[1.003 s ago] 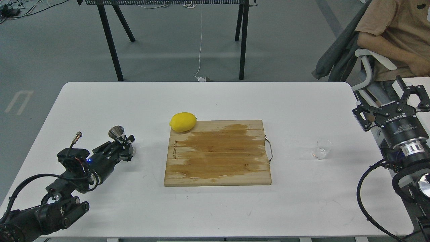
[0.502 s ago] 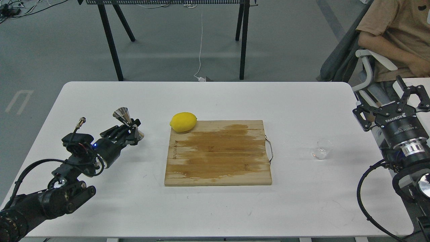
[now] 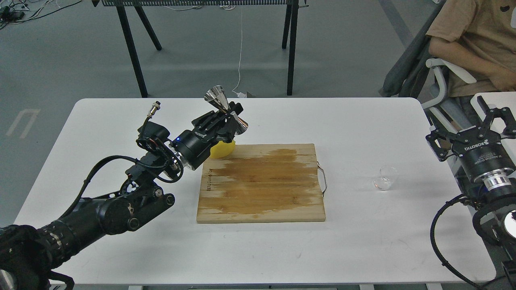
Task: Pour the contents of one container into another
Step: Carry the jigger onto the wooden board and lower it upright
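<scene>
My left gripper (image 3: 228,114) is shut on the shiny steel jigger (image 3: 224,108), which it holds by the narrow waist, tilted, in the air above the board's far left corner. The small clear glass cup (image 3: 384,178) stands upright on the white table (image 3: 121,121), right of the wooden cutting board (image 3: 262,183). Off the table's right edge my right gripper (image 3: 471,125) stands open with nothing between its fingers, to the right of the cup and beyond it, well apart from it.
A yellow lemon (image 3: 221,150) lies at the board's far left corner, partly hidden behind my left gripper. The board has a wire handle (image 3: 323,181) on its right side. A seated person (image 3: 475,44) is at the far right. Black table legs (image 3: 133,48) stand behind.
My left arm has lifted the jigger off the table's left side and carried it up and to the right, over the lemon. The right gripper shifted slightly; the cup has not moved.
</scene>
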### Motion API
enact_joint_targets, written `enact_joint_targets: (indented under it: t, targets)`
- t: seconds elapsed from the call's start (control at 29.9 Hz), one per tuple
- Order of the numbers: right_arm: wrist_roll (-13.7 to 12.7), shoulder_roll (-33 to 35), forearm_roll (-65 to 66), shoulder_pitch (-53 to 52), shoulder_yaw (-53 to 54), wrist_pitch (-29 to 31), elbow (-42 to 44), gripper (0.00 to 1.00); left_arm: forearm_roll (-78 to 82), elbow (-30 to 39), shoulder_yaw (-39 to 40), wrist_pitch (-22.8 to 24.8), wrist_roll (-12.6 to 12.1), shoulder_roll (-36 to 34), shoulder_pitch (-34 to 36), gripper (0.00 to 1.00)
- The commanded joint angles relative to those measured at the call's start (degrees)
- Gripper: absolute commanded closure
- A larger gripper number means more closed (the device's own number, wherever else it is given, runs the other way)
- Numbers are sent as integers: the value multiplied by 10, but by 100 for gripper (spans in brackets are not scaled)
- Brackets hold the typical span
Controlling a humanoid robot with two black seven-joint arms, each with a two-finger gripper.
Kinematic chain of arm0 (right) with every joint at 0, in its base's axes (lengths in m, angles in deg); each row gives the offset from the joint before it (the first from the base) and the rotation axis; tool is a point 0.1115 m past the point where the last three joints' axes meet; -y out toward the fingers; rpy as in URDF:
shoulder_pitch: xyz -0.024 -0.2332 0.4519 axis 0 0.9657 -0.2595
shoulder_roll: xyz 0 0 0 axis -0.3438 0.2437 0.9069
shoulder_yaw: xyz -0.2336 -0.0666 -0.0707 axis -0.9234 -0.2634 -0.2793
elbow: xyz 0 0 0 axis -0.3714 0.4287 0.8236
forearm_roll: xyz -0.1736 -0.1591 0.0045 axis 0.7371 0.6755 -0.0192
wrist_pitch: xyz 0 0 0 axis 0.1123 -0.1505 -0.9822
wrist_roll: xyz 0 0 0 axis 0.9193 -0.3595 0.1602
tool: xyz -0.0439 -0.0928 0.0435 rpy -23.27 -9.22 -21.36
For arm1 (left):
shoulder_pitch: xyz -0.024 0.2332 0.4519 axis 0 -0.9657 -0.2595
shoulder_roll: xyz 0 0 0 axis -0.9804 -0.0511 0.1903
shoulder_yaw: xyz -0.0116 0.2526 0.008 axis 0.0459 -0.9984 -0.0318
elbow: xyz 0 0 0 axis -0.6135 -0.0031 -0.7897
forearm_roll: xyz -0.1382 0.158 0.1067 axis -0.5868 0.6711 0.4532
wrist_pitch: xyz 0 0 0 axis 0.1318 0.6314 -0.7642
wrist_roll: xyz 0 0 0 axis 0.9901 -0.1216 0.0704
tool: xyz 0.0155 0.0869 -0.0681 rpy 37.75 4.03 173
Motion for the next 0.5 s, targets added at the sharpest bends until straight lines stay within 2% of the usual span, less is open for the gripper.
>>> enact_joint_targets:
  t: [0.0, 0.27, 0.47]
  targets:
    - [0, 0, 0, 0, -1, 0, 1, 1, 24, -2, -19, 0, 0, 37, -4, 92]
    - [0, 0, 0, -1, -3, 0, 2, 1, 77, -37, -104, 0, 0, 107, -14, 92]
    - [0, 4, 0, 1, -1, 0, 2, 1, 138, -130, -102, 0, 0, 107, -3, 92]
